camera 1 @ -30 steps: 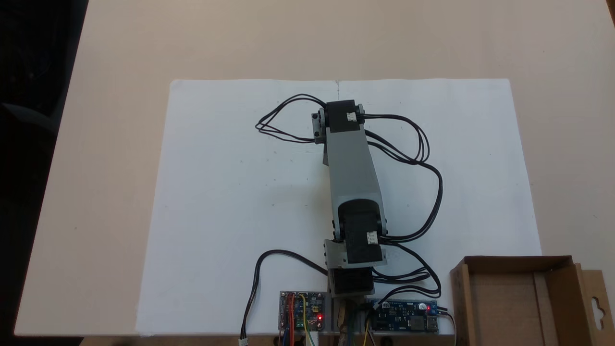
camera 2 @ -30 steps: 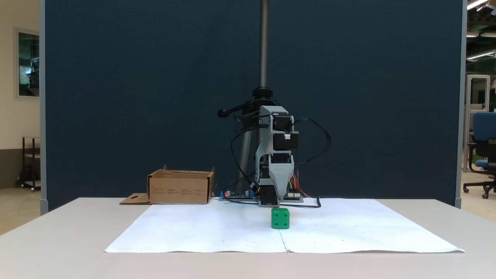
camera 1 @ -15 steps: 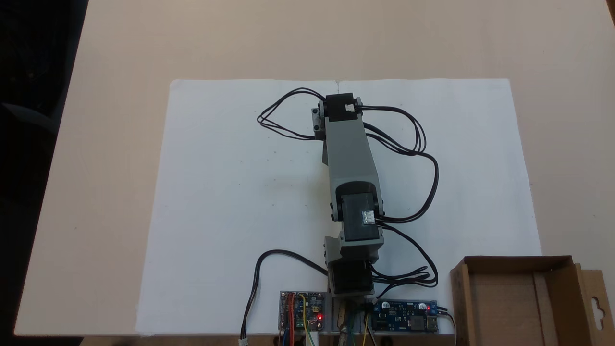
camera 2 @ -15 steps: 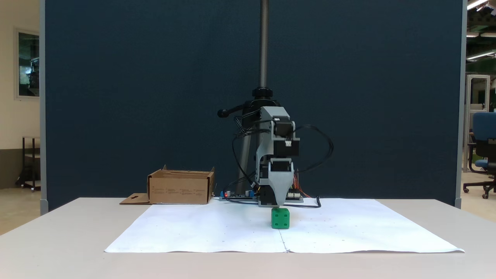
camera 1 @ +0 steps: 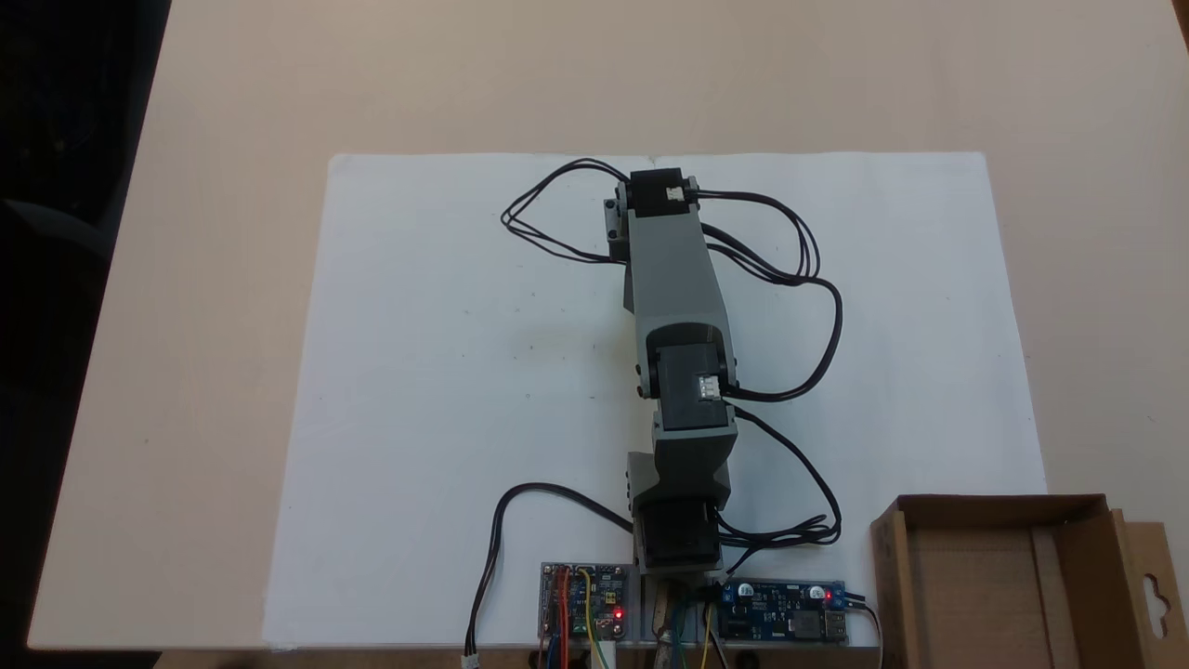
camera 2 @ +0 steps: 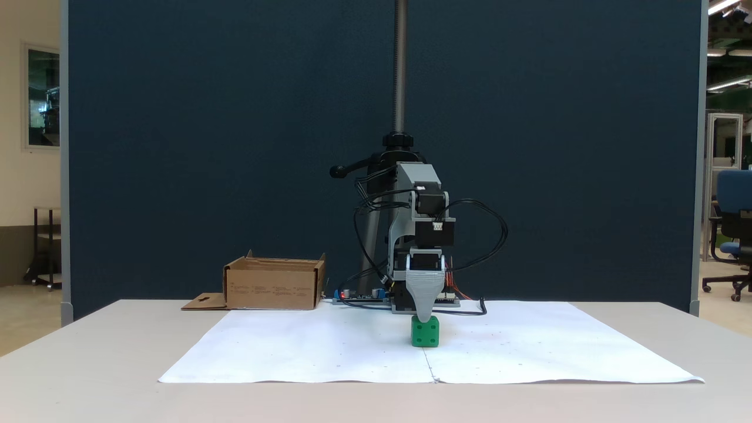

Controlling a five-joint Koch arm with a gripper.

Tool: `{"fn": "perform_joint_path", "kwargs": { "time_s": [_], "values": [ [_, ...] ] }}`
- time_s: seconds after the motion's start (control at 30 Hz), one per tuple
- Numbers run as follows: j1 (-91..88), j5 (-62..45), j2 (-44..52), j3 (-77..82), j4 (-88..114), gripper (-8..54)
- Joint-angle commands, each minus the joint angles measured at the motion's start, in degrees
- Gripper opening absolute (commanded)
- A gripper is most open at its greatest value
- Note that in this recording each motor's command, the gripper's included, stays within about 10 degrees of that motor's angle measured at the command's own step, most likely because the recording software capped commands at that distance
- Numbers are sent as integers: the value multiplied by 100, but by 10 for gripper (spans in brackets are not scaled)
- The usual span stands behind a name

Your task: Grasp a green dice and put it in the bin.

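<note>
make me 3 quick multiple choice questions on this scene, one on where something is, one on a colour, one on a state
1. In the front fixed view, the bin sits where relative to the arm?
A left
B right
C in front

2. The dice is
A red
B green
C blue

3. The bin is
A taped shut
B upside down
C open on top

Answers:
1 A, the box stands left of the arm's base.
2 B, the cube below the gripper is bright green.
3 C, the view from above shows its bare inside.

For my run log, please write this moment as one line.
phase: approach | gripper: above green dice, state cannot tell | dice: on white paper, not lifted | bin: holds no dice
</note>
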Motion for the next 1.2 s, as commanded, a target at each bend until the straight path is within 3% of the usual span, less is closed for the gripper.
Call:
{"fn": "perform_joint_path", "kwargs": {
  "time_s": [0.0,1.17],
  "values": [
    [-70,281,18,-237,35,417],
    [-35,272,-677,-308,-97,397]
  ]
}}
